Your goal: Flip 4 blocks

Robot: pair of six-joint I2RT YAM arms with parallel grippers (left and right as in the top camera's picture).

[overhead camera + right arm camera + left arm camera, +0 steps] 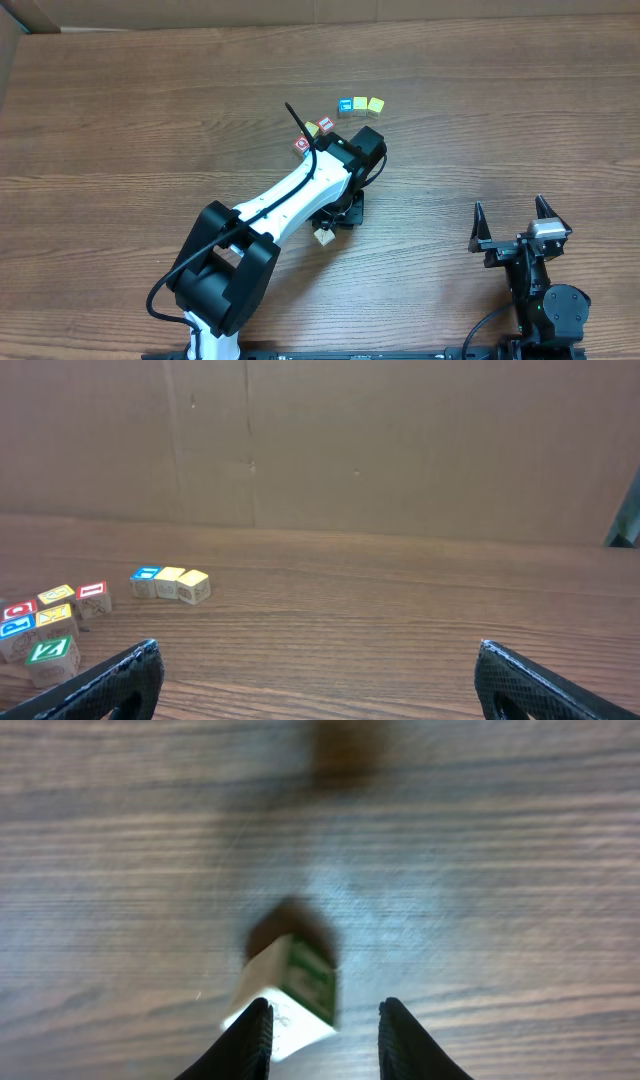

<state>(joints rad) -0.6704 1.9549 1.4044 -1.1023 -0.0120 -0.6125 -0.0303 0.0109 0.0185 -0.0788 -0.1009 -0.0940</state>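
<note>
**A:** What sits nearest the robot?

**B:** The right gripper (510,206), close to the front edge of the table (120,120). Its two black fingers have a mesh texture and are spread wide, with nothing between them.

**A:** And the left one?

**B:** The left gripper (325,1005) points down at mid-table. Its dark, rounded fingers (250,1045) stand a little apart and are not clamped on anything.

**A:** Where is the block in relation to them?

**B:** The green-faced block (290,992) is just ahead of the fingertips. It sits off-centre, toward the finger at the left of the wrist view, and overlaps that finger's tip. I cannot tell whether it touches that finger. A clear gap separates it from the other one.

**A:** What does it look like?

**B:** It is a small wooden cube, tilted. One face is pale bare wood and another has green print. It is slightly blurred, so the letter is unreadable. A dark shadow lies behind it.

**A:** What is the surface like?

**B:** Brown, with fine streaked wood grain.

**A:** And farther off?

**B:** The red-faced cubes (302,144) sit beside the left arm. Beyond them three cubes stand in a tight row: a blue block (346,105) and two yellow blocks (376,104). Farthest back is a plain brown cardboard wall (400,440).
</note>
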